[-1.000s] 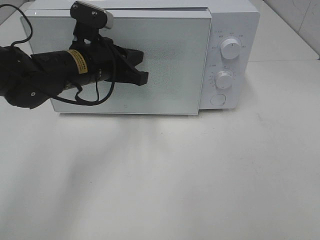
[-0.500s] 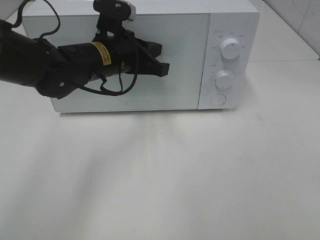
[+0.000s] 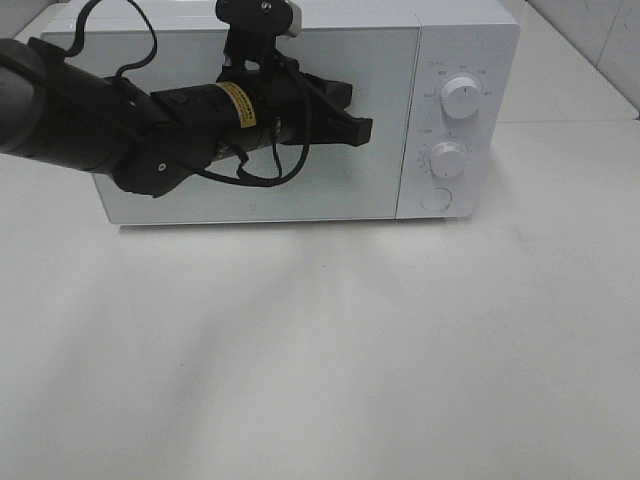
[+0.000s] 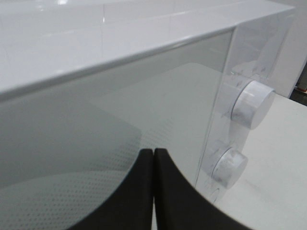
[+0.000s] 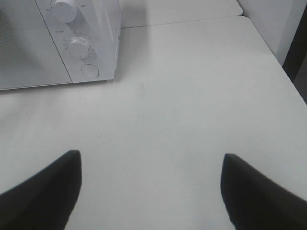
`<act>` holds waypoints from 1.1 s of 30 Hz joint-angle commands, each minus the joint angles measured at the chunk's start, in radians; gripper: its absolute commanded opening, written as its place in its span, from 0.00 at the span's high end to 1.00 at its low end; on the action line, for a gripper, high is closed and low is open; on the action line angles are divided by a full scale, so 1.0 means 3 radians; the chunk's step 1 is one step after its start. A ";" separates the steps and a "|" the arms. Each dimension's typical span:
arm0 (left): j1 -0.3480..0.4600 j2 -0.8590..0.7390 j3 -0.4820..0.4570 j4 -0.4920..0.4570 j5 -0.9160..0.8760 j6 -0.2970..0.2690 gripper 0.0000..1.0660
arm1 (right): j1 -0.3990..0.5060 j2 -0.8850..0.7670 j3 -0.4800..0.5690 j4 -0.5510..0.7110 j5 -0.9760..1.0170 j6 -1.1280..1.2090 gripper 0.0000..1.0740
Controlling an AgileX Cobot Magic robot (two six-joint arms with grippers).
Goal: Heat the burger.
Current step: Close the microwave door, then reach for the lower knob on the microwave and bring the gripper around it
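The burger is hidden; nothing of it shows in any view. The white microwave (image 3: pixel 385 170) stands at the back of the table with its door flush and closed. My left gripper (image 3: pixel 362 130) is shut with nothing in it, its tips against the door's right half, close to the control panel. In the left wrist view the two black fingers (image 4: pixel 139 191) press together in front of the door glass (image 4: pixel 158 110). My right gripper (image 5: pixel 149 155) is open and empty above bare table, to the right of the microwave (image 5: pixel 96 28).
The control panel carries an upper knob (image 3: pixel 460 97), a lower knob (image 3: pixel 449 159) and a round button (image 3: pixel 436 200). White table (image 3: pixel 320 350) stretches in front of the microwave. A white wall (image 5: pixel 268 19) rises at the right.
The microwave door went from slightly ajar to flush shut. My left arm slid right along the door toward the control panel, gripper staying shut.
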 commanded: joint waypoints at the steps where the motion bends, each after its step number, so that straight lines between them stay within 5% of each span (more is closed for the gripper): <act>1: -0.0090 -0.0103 -0.0037 -0.0037 0.0050 -0.0090 1.00 | -0.0023 -0.0097 0.0010 0.0007 0.0000 -0.0050 0.30; 5: -0.0233 -0.0273 -0.0020 -0.0007 0.0440 -0.0237 0.98 | -0.0023 -0.0097 0.0010 0.0007 0.0000 -0.0050 0.30; 6: -0.0327 -0.0360 0.0000 0.0027 0.0663 -0.0247 0.86 | -0.0023 -0.0097 0.0010 0.0007 0.0000 -0.0050 0.30; 7: -0.0327 -0.0360 0.0000 0.0027 0.0663 -0.0247 0.86 | -0.0023 -0.0097 0.0010 0.0007 0.0000 -0.0050 0.30; 8: -0.0377 -0.0400 0.0000 0.0043 0.0760 -0.0247 0.79 | -0.0023 -0.0097 0.0010 0.0007 0.0000 -0.0050 0.30; 9: -0.0487 -0.0483 0.0000 0.0087 0.1050 -0.0247 0.56 | -0.0023 -0.0097 0.0010 0.0007 0.0000 -0.0050 0.30; 12: -0.0550 -0.0527 0.0000 0.0087 0.1180 -0.0247 0.43 | -0.0023 -0.0097 0.0010 0.0007 0.0000 -0.0050 0.30; 14: -0.0797 -0.0677 0.0000 0.0087 0.1690 -0.0240 0.07 | -0.0023 -0.0097 0.0010 0.0007 0.0000 -0.0050 0.30; 23: -0.1193 -0.0953 0.0000 0.0063 0.2937 -0.0240 0.04 | -0.0023 -0.0097 0.0010 0.0007 0.0000 -0.0050 0.30; 33: -0.1210 -0.1277 0.0000 -0.0197 0.4587 -0.0220 0.04 | -0.0023 -0.0097 0.0010 0.0007 0.0000 -0.0050 0.30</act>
